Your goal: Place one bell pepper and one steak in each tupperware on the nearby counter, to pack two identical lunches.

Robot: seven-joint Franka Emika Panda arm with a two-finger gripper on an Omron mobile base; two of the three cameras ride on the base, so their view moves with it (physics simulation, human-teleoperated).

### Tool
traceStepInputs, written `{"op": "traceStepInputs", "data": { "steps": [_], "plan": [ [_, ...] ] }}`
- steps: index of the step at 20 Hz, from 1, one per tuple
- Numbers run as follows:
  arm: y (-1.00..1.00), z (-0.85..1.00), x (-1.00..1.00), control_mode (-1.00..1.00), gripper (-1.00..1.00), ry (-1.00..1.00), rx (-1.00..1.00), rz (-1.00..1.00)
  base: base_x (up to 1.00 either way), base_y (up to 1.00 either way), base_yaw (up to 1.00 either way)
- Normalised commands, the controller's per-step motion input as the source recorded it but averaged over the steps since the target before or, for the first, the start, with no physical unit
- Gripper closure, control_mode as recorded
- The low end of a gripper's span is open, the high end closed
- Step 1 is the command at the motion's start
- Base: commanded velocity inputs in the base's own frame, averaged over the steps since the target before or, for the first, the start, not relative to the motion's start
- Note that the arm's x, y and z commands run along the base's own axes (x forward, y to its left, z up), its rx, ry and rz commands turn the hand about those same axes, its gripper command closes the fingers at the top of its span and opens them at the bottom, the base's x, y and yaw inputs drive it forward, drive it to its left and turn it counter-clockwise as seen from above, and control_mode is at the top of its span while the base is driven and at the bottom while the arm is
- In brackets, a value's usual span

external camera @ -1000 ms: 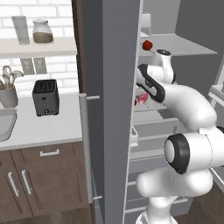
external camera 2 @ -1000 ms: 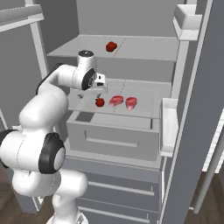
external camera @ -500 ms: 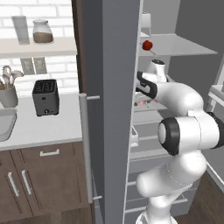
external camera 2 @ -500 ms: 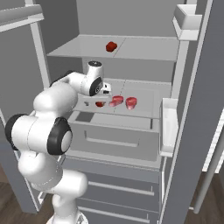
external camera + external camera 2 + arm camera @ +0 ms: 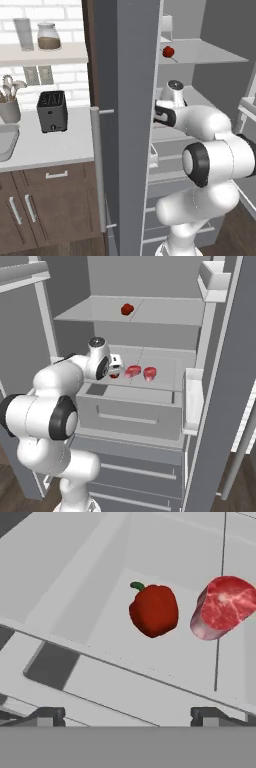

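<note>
**First:** Fridge shelves [image 5: 165, 363] are seen through the open door in the right base view. What is laid on them?

**Second:** On the middle shelf, one bell pepper [image 5: 154, 610] is seen beside a steak [image 5: 222, 607] in the hand view; the two lie close together but a strip of bare shelf is seen between them. The pepper's green stem is turned up and to the left in that view. In the right base view that same steak [image 5: 132, 371] is followed by a second steak [image 5: 149, 373] just to its right, and the pepper [image 5: 114, 375] is largely hidden behind the hand. A second bell pepper [image 5: 127, 309] is set alone on the upper shelf, well apart from the rest; it is also seen in the left base view [image 5: 168, 51].

**First:** And how is the gripper [image 5: 127, 714] held?

**Second:** Its fingertips [image 5: 49, 714] are spread wide, near the two lower corners of the hand view, and nothing is gripped between them. The pepper is seen ahead of the gap, not touched. The hand is reached in over the front of the middle shelf, above a closed drawer [image 5: 131, 413].

**First:** What is seen outside the fridge?

**Second:** In the left base view a black toaster [image 5: 52, 111] is placed on the counter [image 5: 60, 147], with a utensil holder [image 5: 10, 105] near a sink edge. A jar [image 5: 48, 36] and a glass [image 5: 22, 34] are stood on a wall shelf above.
</note>
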Motion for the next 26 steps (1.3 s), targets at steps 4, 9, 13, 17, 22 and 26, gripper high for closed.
{"op": "traceStepInputs", "data": {
  "steps": [4, 9, 13, 17, 22, 26],
  "plan": [
    [0.0, 0.35, 0.64, -1.0, -1.0, 0.11, -0.08, 0.06, 0.0, 0.0, 0.0],
    [0.0, -0.07, 0.32, -1.0, -1.0, 0.03, -0.02, 0.04, 0.0, 0.0, 0.0],
    [0.0, -0.61, 0.19, -1.0, -1.0, 0.0, 0.0, 0.02, 0.0, 0.0, 0.0],
    [0.0, -0.19, 0.33, -1.0, -1.0, 0.0, 0.0, 0.02, 0.0, 0.0, 0.0],
    [0.0, 0.01, 0.31, -1.0, -1.0, 0.0, 0.0, 0.0, 0.0, 0.0, 0.0],
    [0.0, -0.05, 0.35, -1.0, -1.0, 0.0, 0.0, 0.0, 0.0, 0.0, 0.0]
  ]
}}
